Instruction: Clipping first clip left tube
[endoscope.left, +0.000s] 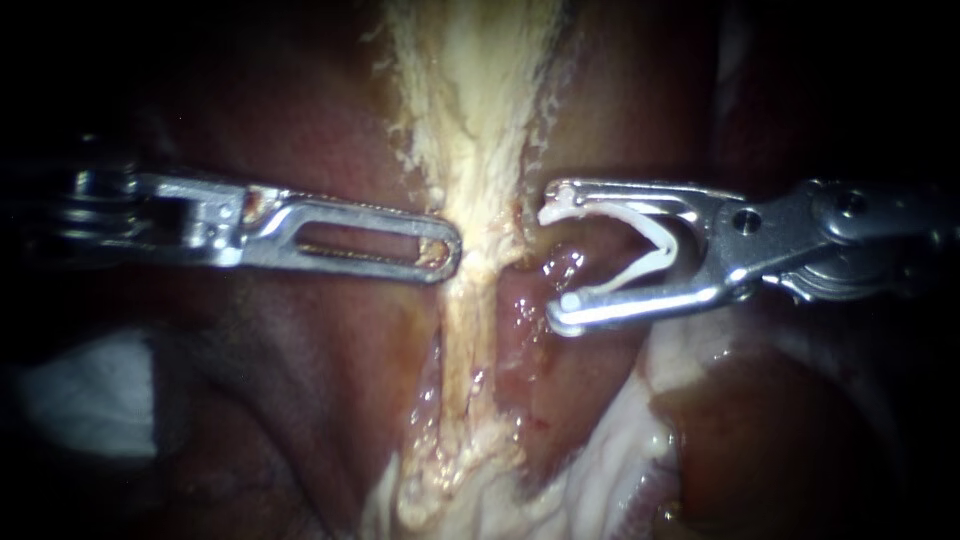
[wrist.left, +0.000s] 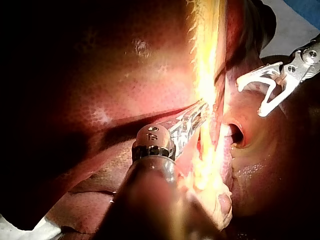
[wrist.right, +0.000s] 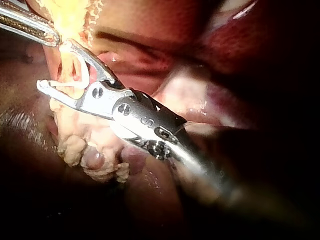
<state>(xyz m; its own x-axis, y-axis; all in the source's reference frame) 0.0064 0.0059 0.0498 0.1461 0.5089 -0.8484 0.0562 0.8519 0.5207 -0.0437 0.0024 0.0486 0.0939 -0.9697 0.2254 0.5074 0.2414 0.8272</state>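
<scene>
A pale yellow strand of tissue (endoscope.left: 470, 300) runs down the middle of the endoscope view, with a pink tube (endoscope.left: 520, 320) along its right side. My left instrument (endoscope.left: 440, 255) lies flat with its slotted jaws together, their tip gripping the strand's left edge (wrist.left: 195, 117) (wrist.right: 47, 32). My right instrument (endoscope.left: 555, 255) holds a white clip (endoscope.left: 655, 250) spread in a wide V between its jaws. The clip's mouth faces the strand, and pink glistening tissue (endoscope.left: 562, 268) sits just inside it. In the right wrist view its jaws (wrist.right: 52, 65) stand in front of the strand.
Dark red liver (endoscope.left: 300, 120) surrounds the strand on both sides. White gauze (endoscope.left: 90, 390) lies at the lower left. Pale fatty tissue (endoscope.left: 600, 480) spreads below the right instrument. In the left wrist view the right instrument (wrist.left: 250, 97) stands beyond the strand.
</scene>
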